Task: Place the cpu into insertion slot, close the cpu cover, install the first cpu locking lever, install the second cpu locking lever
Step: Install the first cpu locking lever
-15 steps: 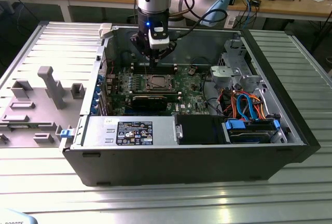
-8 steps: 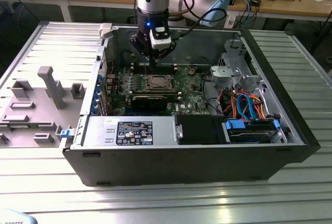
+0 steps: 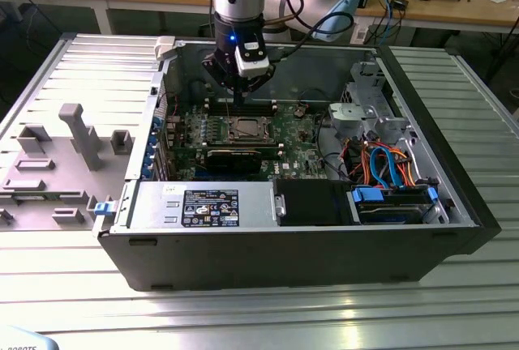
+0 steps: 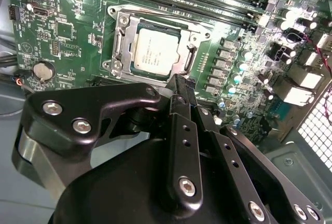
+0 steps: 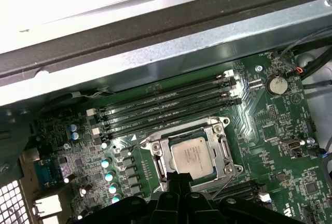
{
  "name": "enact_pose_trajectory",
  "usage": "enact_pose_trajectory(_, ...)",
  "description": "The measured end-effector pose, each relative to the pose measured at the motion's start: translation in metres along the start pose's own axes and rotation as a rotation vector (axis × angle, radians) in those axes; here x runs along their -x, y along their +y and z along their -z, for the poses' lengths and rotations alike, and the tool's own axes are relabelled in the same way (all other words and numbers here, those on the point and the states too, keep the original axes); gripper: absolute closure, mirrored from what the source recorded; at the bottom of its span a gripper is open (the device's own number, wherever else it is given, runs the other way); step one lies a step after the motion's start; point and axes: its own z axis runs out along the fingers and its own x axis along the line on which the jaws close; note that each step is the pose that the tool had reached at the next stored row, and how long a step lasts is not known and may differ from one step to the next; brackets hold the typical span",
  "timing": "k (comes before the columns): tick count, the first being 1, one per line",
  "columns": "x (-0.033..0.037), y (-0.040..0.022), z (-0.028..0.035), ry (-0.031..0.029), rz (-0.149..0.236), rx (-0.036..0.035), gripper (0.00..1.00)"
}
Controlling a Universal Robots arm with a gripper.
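One arm: it is hanging down into the open computer case (image 3: 284,261), which is lying on its side on the ribbed metal table (image 3: 243,317).
Gripper: the gripper (image 3: 235,97) is hovering just above the green board, close beside the socket area and apart from it.
Fingers: in both wrist views the black fingers (image 4: 182,125) are pressing together at the tips (image 5: 179,178), and I am seeing nothing between them.
Cpu: the cpu (image 4: 155,53) is sitting flat in the insertion slot (image 3: 231,123), silver-grey top facing up; in the first wrist view it (image 5: 193,155) is showing just past the fingertips.
Cpu cover: the cpu cover (image 4: 122,45) is lying down flat around the chip, its window framing the metal top.
Lever: a thin wire lever (image 5: 230,182) is running out slantwise from the socket's corner; I cannot tell whether it is hooked.
Neighbours: the long black memory slots (image 5: 166,105) are running alongside the socket, and a coin battery (image 5: 276,84) is sitting well apart from it.
Far end of the case: blue and orange cables (image 3: 385,164) are curling towards the exterior view's right.
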Motion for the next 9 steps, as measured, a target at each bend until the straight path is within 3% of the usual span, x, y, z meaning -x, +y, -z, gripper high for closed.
enact_pose_trajectory(9,0.0000,0.0000,0.0000,0.0001,0.031,0.0008,0.89)
